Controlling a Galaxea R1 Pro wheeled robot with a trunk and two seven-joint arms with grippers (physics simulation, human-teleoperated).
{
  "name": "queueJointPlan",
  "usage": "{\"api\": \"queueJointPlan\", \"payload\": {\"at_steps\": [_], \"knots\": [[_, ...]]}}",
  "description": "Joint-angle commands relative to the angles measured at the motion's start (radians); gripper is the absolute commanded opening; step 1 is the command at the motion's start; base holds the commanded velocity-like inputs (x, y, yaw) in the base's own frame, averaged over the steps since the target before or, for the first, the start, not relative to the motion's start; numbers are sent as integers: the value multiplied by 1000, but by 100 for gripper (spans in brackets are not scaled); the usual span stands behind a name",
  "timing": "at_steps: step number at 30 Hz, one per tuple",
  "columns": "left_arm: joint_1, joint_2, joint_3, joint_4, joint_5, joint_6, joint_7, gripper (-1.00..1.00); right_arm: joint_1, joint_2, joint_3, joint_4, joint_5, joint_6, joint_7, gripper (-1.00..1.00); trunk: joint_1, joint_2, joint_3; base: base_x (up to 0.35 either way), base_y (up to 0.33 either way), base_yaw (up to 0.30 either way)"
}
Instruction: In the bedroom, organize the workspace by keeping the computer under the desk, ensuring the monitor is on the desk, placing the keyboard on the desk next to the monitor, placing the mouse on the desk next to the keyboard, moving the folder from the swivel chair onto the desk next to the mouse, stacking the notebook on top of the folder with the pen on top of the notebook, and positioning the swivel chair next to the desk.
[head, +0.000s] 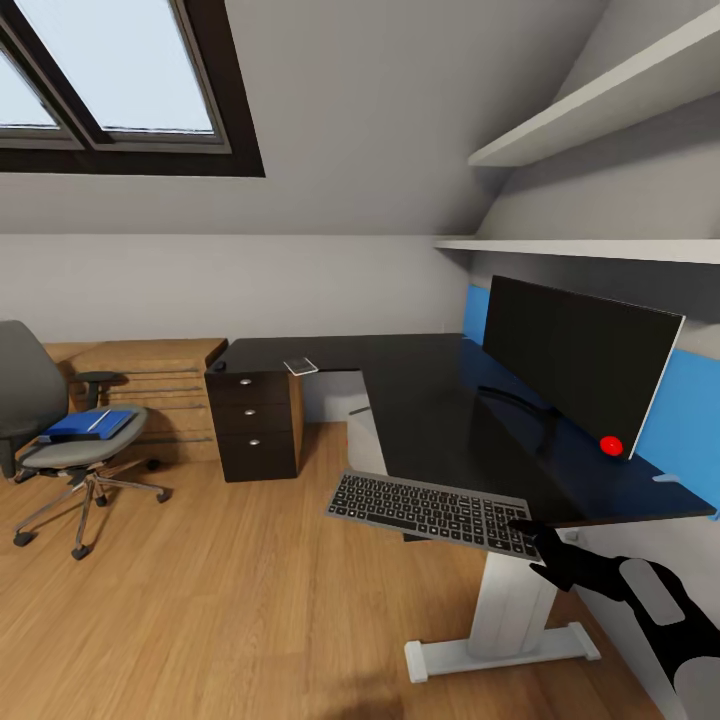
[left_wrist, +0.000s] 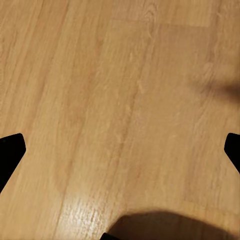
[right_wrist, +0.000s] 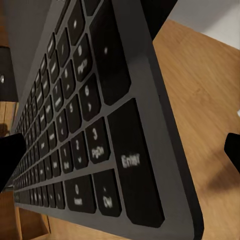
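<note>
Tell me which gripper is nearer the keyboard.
Right. The right gripper grips the keyboard at its end, off the desk edge. The left gripper hangs open over bare wood floor, away from the keyboard.

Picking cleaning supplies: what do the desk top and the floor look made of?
The desk top looks like glossy black laminate or lacquer: it mirrors the monitor. The floor looks like light wood planks, with visible grain, seams and a soft sheen.
</note>
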Motion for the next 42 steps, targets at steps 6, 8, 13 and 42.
{"api": "queueJointPlan", "payload": {"at_steps": [6,8,13,42], "knots": [[-1,0,-9,0,9,-4,4,100,-1,0,-4,0,7,5,6,-100,0,-1,-1,0,0,0],[-1,0,-9,0,9,-4,4,100,-1,0,-4,0,8,5,6,-100,0,-1,-1,0,0,0],[-1,0,-9,0,9,-4,4,100,-1,-1,-4,1,9,5,6,-100,0,-1,-1,0,0,0],[-1,-1,-10,0,9,-2,4,100,-1,2,-3,-8,10,4,8,-100,-96,174,77,0,0,0]]}}
